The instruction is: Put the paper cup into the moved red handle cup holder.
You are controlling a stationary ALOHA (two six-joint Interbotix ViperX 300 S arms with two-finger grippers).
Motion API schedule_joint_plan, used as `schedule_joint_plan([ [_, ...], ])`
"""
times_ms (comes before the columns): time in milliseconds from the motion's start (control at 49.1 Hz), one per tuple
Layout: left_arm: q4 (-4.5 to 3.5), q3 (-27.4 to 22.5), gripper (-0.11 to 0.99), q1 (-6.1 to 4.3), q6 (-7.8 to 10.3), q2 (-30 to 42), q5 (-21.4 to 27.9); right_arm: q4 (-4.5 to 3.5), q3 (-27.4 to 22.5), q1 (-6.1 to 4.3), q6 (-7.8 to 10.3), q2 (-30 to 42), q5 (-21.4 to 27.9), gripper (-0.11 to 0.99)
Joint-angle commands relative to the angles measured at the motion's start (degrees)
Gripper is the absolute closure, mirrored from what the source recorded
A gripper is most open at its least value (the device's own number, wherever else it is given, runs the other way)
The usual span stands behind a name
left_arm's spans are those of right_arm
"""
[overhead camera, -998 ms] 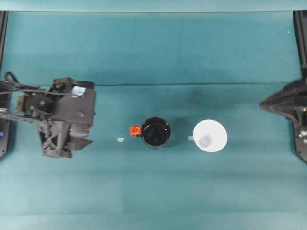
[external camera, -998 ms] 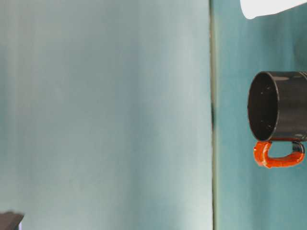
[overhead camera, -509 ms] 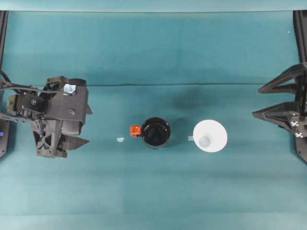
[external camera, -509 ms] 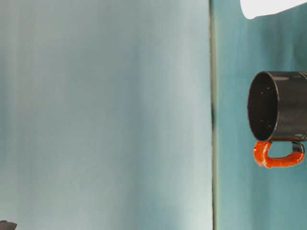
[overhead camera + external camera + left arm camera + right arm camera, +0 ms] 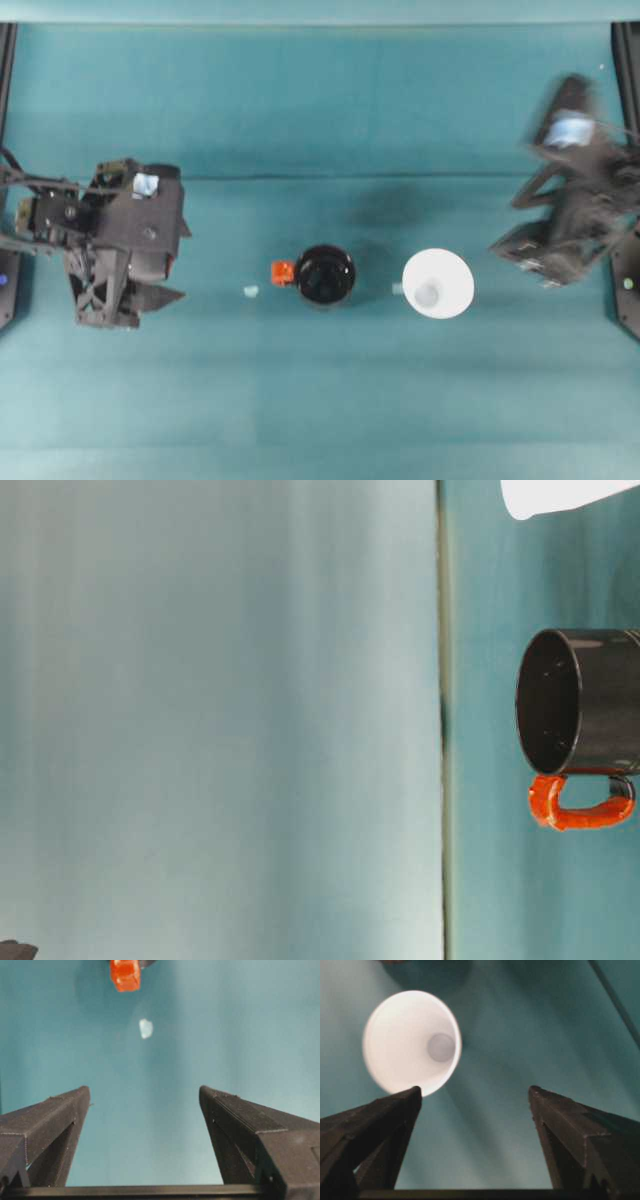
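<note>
Standing near the spread, empty right pincer (image 5: 475, 1097), the paper cup (image 5: 412, 1042) lies ahead-left.

No legible text — none anywhere

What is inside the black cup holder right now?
Nothing visible: the red handle cup holder shows a dark, empty interior from overhead, and its inner wall looks bare at table level. The paper cup stands apart on the table beside it. The holder's very bottom is too dark to confirm.
</note>
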Motion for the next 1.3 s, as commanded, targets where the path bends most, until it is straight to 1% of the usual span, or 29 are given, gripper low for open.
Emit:
schedule_joint_plan([
  [0,0.18,-0.79,-0.05,0.00,0.00,-0.53,0.18,-0.09,-3.08,0.09,0.35,4.75,-0.35,-0.08],
  [143,0.26,-0.70,-0.05,0.00,0.00,-0.53,0.53,-0.18,-3.16,0.53,0.18,10.72,-0.53,-0.08],
  [204,0.18,-0.70,-0.05,0.09,-0.09,-0.53,0.62,-0.09,-2.90,0.53,0.18,12.66,-1.23,-0.08],
  [265,0.26,-0.79,-0.05,0.18,-0.09,-0.53,0.53,-0.18,-2.55,0.53,0.18,14.59,-3.16,-0.08],
  [346,0.18,-0.70,-0.05,0.26,-0.26,-0.53,0.53,-0.26,-2.02,0.53,0.44,16.52,-5.98,-0.08],
  [428,0.18,-0.79,-0.05,0.18,-0.44,-0.53,0.53,0.00,-1.67,0.53,0.62,18.28,-8.17,-0.08],
  [530,0.26,-0.79,-0.05,0.26,-0.62,-0.53,0.53,0.09,-1.93,0.53,0.53,19.78,-9.40,-0.08],
  [570,0.18,-0.70,-0.05,0.26,-0.62,-0.53,0.53,0.09,-2.02,0.53,0.53,20.21,-9.58,-0.08],
  [774,0.26,-0.62,-0.05,0.26,-0.62,-0.53,0.53,0.18,-1.85,0.62,0.79,21.53,-9.84,-0.08],
  [795,0.18,-0.62,-0.05,0.26,-0.62,-0.53,0.44,0.09,-1.93,0.53,0.79,21.62,-9.84,-0.08],
  [876,0.18,-0.62,-0.05,0.26,-0.62,-0.53,0.44,0.18,-2.02,0.53,0.79,21.71,-10.02,-0.07],
  [896,0.26,-0.70,-0.05,0.26,-0.62,-0.53,0.44,0.18,-2.02,0.53,0.79,21.71,-10.11,-0.07],
  [917,0.18,-0.62,-0.05,0.26,-0.62,-0.53,0.35,0.18,-2.02,0.62,0.79,21.80,-10.28,-0.06],
  [958,0.18,-0.62,-0.05,0.26,-0.62,-0.53,0.35,0.18,-2.11,0.53,0.88,21.80,-10.46,-0.05],
  [998,0.26,-0.62,-0.05,0.26,-0.62,-0.53,0.44,0.26,-2.11,0.53,0.88,21.80,-10.63,-0.04],
  [1039,0.18,-0.53,-0.05,0.26,-0.62,-0.53,0.44,0.44,-2.11,0.53,0.88,21.80,-10.72,-0.03],
  [1059,0.18,-0.62,-0.05,0.26,-0.62,-0.62,0.44,0.62,-2.11,0.53,0.88,21.80,-10.81,-0.02],
  [1141,0.26,-0.62,-0.05,0.26,-0.62,-0.53,0.53,0.70,-2.11,0.62,0.79,21.80,-10.81,0.03],
  [1161,0.18,-0.62,-0.05,0.26,-0.62,-0.53,0.53,0.79,-2.02,0.62,0.70,21.80,-10.81,0.04],
  [1222,0.26,-0.62,-0.05,0.26,-0.62,-0.53,0.62,0.88,-2.02,0.88,0.62,21.80,-10.81,0.11],
  [1284,0.18,-0.70,-0.05,0.26,-0.62,-0.53,0.53,0.88,-2.11,0.97,0.62,21.80,-10.99,0.21],
])
